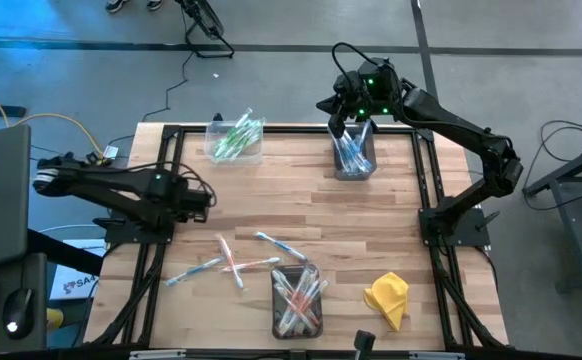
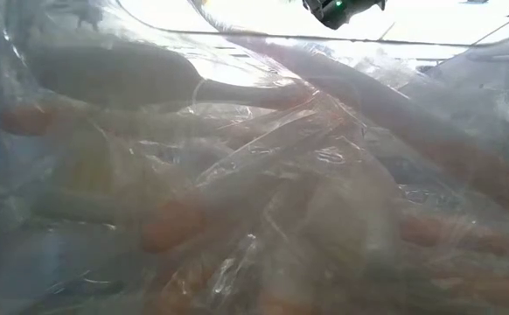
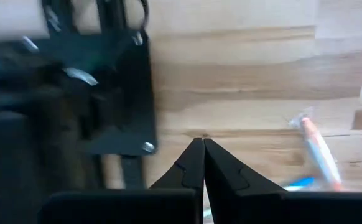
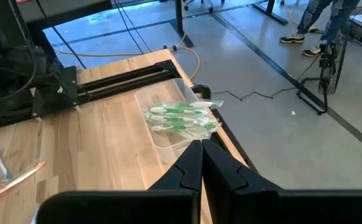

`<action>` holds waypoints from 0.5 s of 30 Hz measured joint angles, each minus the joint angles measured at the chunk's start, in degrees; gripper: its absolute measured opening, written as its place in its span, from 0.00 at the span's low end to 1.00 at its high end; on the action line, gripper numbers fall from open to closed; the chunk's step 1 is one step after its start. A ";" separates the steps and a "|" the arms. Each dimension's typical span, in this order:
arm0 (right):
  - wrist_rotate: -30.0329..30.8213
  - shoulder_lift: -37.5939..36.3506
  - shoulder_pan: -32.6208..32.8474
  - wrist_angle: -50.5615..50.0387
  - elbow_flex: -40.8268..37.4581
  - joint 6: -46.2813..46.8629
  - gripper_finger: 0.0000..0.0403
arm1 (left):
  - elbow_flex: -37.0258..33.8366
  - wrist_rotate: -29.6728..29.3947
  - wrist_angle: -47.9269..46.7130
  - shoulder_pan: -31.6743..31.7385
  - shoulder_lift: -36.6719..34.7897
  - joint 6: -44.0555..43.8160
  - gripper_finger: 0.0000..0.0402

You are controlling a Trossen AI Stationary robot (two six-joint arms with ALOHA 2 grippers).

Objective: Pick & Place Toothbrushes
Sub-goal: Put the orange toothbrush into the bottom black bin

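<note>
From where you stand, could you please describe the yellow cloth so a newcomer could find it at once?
Look at the wooden table from above and go to its near right corner. The yellow cloth lies crumpled there, right of the bin of pink-red toothbrushes; it is the only yellow, soft thing.

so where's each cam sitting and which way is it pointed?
High: overhead, straight down on the table; both arms show, left gripper at the left edge, right gripper over the bin of blue toothbrushes.
Low: table height, blocked by wrapped toothbrushes right against the lens.
Left wrist: past its shut fingers onto wood and a pink toothbrush.
Right wrist: past its shut fingers toward the bin of green toothbrushes, floor beyond.
Shared: high and right wrist both show the green bin.
</note>
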 joint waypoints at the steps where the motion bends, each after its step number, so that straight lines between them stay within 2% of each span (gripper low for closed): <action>1: 0.00 0.00 0.00 -0.02 0.01 0.00 0.01 | -1.79 0.99 1.84 0.02 -1.66 -1.87 0.00; 5: 0.00 0.00 0.00 -0.15 0.01 0.02 0.01 | -7.99 3.51 15.18 0.00 -6.02 -7.99 0.00; 10: 0.00 0.00 0.00 -0.15 0.02 0.02 0.01 | -11.31 3.32 29.59 0.02 -5.47 -9.61 0.00; 15: 0.00 0.00 0.00 -0.13 0.02 -0.07 0.01 | -12.01 3.33 32.51 0.00 -1.34 -10.53 0.00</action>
